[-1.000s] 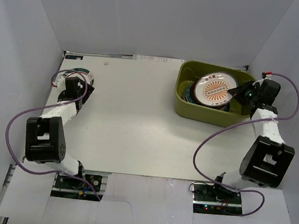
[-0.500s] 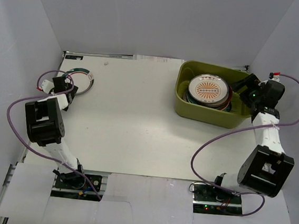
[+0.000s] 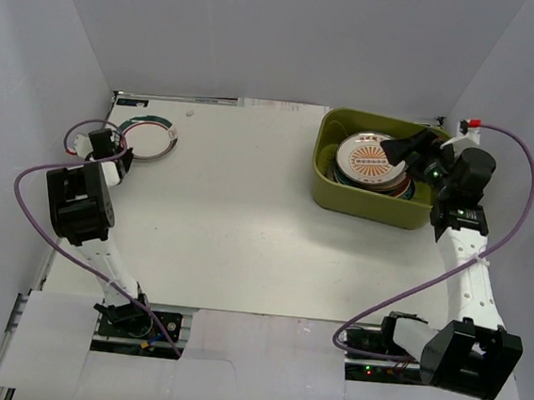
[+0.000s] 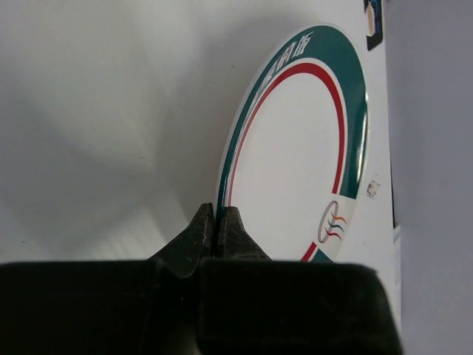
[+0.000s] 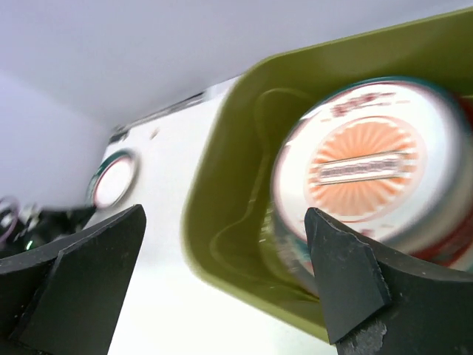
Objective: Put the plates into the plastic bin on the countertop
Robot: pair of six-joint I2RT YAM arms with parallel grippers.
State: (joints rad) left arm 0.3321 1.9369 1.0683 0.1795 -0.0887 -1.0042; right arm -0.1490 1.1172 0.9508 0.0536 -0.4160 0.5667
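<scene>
A white teal-rimmed plate [image 3: 148, 138] lies at the back left of the countertop [image 3: 237, 216]. My left gripper [image 3: 125, 151] is shut on its near rim; in the left wrist view the jaws [image 4: 218, 218] pinch the edge of this plate [image 4: 295, 148]. The olive-green plastic bin [image 3: 361, 205] stands at the back right and holds a stack of plates topped by a white orange-sunburst plate [image 3: 370, 160]. My right gripper [image 3: 406, 149] hangs open over the bin's right side with nothing in it. In the right wrist view it [image 5: 222, 251] frames the bin [image 5: 222, 185] and the sunburst plate [image 5: 366, 166].
White walls enclose the countertop on three sides. Purple cables loop beside both arms. The left arm's elbow [image 3: 79, 206] stands near the left wall, and the right arm's base link [image 3: 465, 356] sits at the near right.
The right gripper opened, left the sunburst plate on the stack in the bin and rose. The left gripper reached the teal-rimmed plate and closed on its rim.
</scene>
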